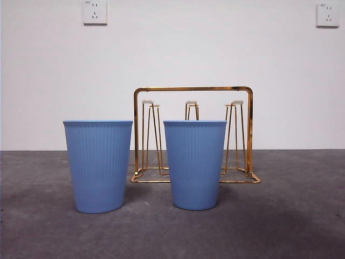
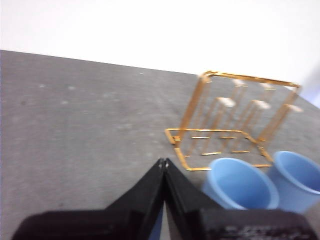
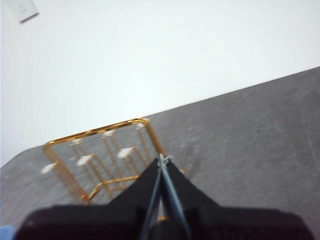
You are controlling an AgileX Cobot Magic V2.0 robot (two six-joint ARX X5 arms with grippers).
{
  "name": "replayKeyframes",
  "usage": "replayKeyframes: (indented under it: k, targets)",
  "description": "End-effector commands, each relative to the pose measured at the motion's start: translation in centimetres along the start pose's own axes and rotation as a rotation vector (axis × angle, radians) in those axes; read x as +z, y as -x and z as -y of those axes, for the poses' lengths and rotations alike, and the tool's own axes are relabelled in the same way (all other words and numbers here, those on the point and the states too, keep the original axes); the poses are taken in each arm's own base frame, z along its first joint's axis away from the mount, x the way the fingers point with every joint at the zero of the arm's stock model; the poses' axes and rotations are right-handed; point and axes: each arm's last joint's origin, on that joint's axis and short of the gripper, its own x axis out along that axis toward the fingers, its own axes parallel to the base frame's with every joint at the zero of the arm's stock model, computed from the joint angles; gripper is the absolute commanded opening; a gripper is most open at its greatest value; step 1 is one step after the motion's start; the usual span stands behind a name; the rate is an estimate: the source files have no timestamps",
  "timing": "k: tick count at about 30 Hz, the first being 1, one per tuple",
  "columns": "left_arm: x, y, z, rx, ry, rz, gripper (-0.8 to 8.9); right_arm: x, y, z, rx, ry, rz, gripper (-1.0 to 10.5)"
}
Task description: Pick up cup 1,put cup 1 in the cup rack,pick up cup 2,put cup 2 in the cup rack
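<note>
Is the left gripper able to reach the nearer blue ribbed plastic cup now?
Probably yes. In the left wrist view nothing lies between the left gripper and the nearer blue ribbed plastic cup. Its jaws are shut, so they must open first.

Two ribbed blue plastic cups, left one [image 1: 98,165] and right one [image 1: 194,163], stand upright side by side, apart. Empty gold wire cup rack [image 1: 192,89] sits just behind, at 12 o'clock.

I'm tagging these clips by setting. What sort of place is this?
Probably a lab or test room, not a kitchen: a bare white wall with power sockets, a plain grey table, and only two blue cups and a gold cup rack staged on it.
</note>
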Motion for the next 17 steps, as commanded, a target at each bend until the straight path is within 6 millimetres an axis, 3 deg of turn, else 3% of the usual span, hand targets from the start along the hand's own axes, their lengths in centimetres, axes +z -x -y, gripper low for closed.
replayKeyframes:
  k: [1, 17]
  targets:
    - [1.8, 0.7, 0.7, -0.039, 0.008, -0.008, -0.06, 1.9, 0.3, -0.9, 0.026, -0.001, -0.059, -0.1]
    - [9.2, 1.4, 3.3, -0.224, -0.017, -0.323, -0.06, 11.6, -0.9, -4.5, 0.186, 0.133, -0.54, -0.1]
